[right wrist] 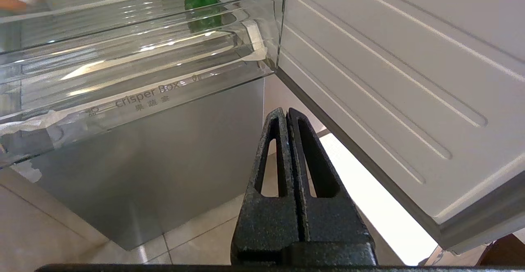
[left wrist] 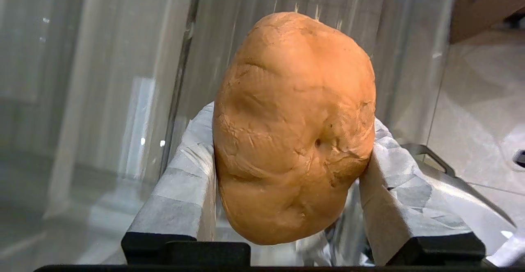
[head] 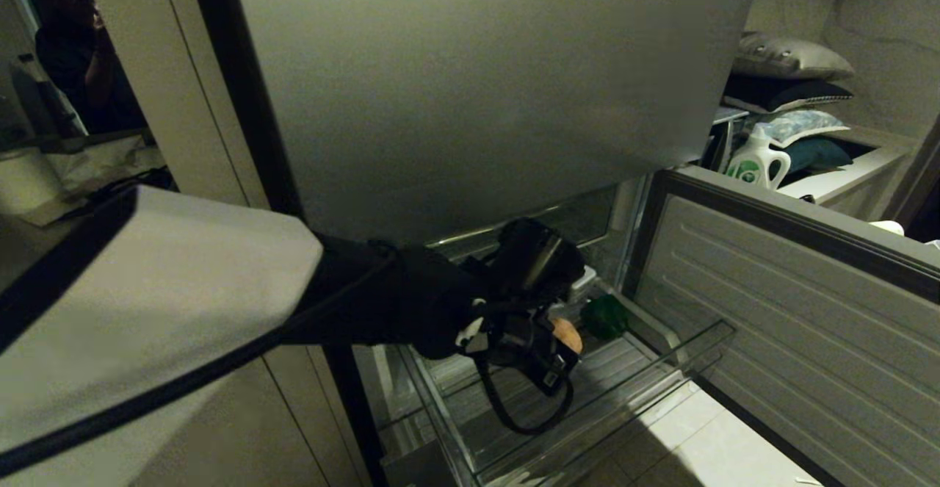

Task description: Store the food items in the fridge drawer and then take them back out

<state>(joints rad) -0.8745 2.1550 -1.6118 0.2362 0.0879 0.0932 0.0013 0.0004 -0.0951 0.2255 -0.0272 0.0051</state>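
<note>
the robot's left gripper (left wrist: 287, 190) clamps the orange-tan potato between its cloth-wrapped fingers (left wrist: 180, 181), holding it above the ribbed floor of the pulled-out fridge drawer (head: 646, 391). the glossy dark-green piece (head: 604, 317) sits on the drawer floor towards the back, near the side by the open door panel (head: 793, 340), just beside the potato in the head view. the right gripper (right wrist: 289, 120) hangs low in front of the drawer's clear lip, its fingers pressed together and holding nothing.
</note>
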